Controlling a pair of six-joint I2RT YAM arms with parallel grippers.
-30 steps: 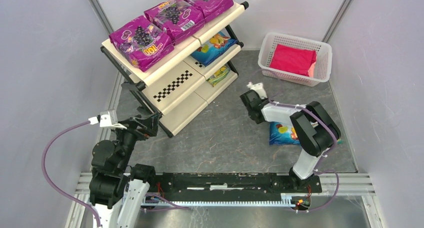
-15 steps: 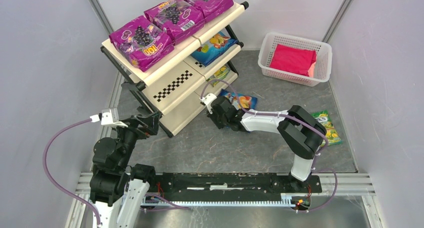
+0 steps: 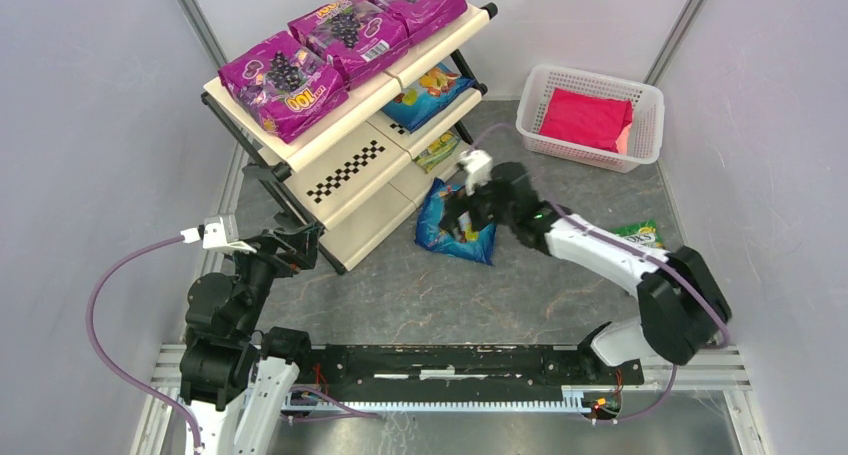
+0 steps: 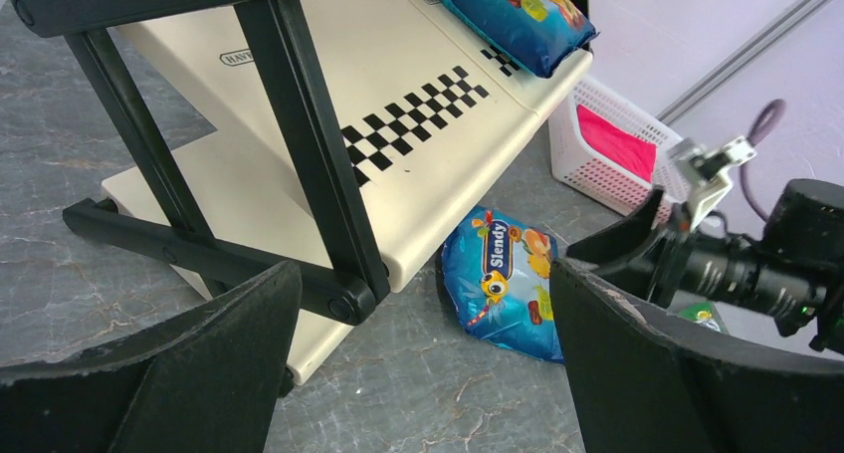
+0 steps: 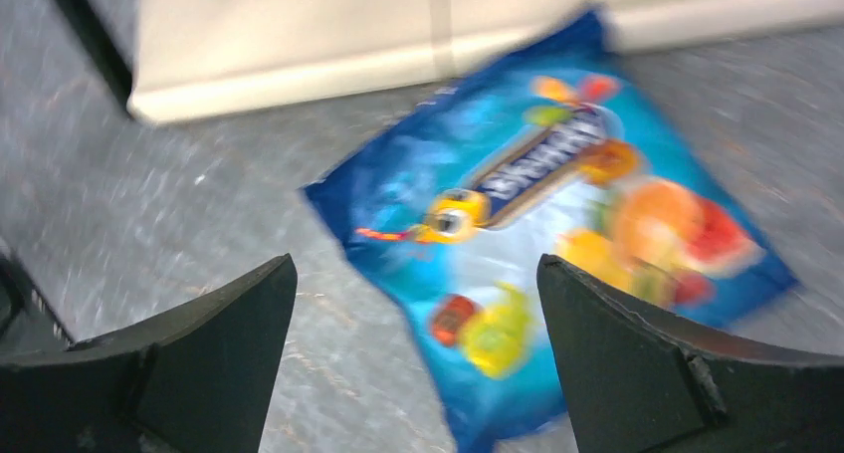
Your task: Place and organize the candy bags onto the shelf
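Beside the foot of the shelf (image 3: 352, 171), my right claw (image 5: 413, 266) is hovering spread over the blue candy bag (image 5: 542, 224), probably light, soft, slippery, best pinched at its edge.

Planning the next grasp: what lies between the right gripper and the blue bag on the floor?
Nothing. In the right wrist view, the right gripper hangs open directly over the blue bag, with no object between them.

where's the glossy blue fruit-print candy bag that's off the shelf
Top view, centre: the blue bag lies on the grey table at the foot of the cream shelf.
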